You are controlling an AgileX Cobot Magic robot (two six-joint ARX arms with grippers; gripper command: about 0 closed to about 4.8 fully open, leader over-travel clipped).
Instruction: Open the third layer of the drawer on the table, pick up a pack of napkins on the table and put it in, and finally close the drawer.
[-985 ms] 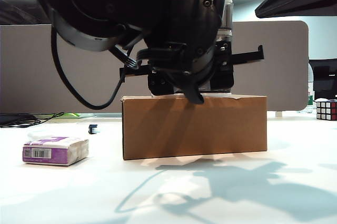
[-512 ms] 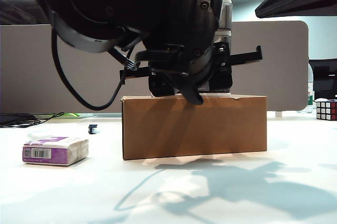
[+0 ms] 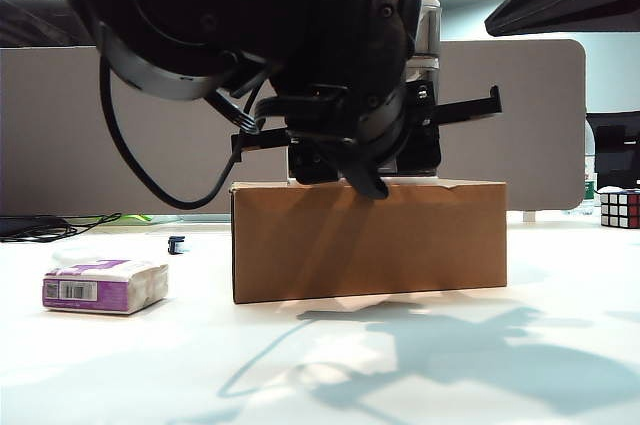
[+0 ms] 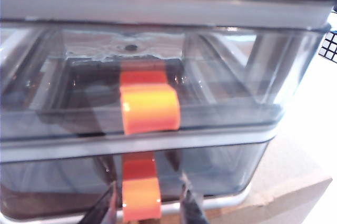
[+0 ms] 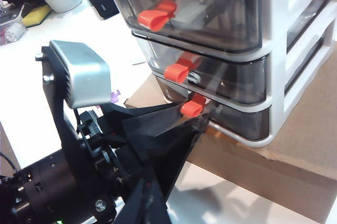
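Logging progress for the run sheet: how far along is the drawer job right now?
Early. Nothing looks done: the third layer is shut. In hand: the left claw sits at its red-orange handle, a finger on each side, grip not confirmed. The right claw is shut and empty. Left: pull it open, fetch the pack of napkins lying on the table, load it, close.

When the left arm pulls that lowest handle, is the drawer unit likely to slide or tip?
Possibly: the drawer unit looks like light plastic, standing loose on a cardboard box. The bottom handle sits low, so sliding seems likelier than tipping.
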